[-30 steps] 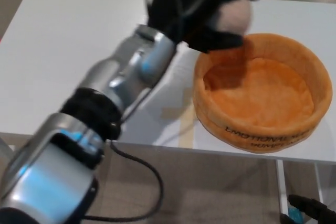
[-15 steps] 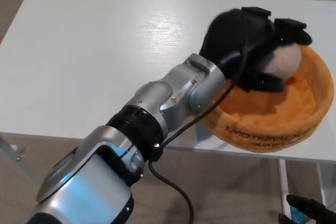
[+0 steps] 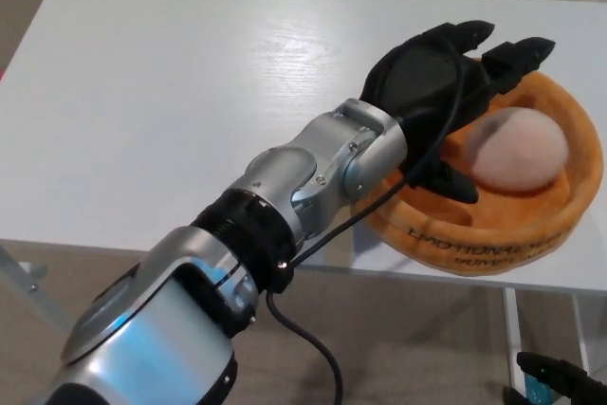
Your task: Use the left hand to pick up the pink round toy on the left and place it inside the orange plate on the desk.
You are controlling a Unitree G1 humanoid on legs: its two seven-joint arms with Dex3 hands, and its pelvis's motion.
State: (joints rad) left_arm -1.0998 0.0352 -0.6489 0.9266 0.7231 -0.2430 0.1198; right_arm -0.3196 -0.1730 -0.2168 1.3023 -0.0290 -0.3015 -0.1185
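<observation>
So the fuzzy pale pink round toy (image 3: 520, 150) is sitting inside the soft orange fabric plate (image 3: 569, 206), resting on the plate's floor toward its far right side, up against the inner wall. The plate itself sits at the near right corner of the white rectangular desk (image 3: 171, 111), with its front wall pretty much at the desk's near edge. There's some dark lettering on that front wall, and it's the right way up from this angle, but I can't read it properly.

The robot's black left hand (image 3: 446, 78) is over the left part of the plate, fingers spread out and pointing away toward the far right, so it's let go and isn't gripping anything. The thumb (image 3: 453, 182) reaches down into the plate just beside the toy on its left; whether it's actually touching the fuzz, I can't tell. The silver and black left forearm (image 3: 303, 177) runs diagonally from the bottom left up to the hand, crossing the desk's near edge, with a black cable (image 3: 313, 353) looping along it and dangling below.

Down in the bottom right corner, below desk level, there's the robot's black right hand (image 3: 560, 377), only partly in view, so I can't tell its state.
</observation>
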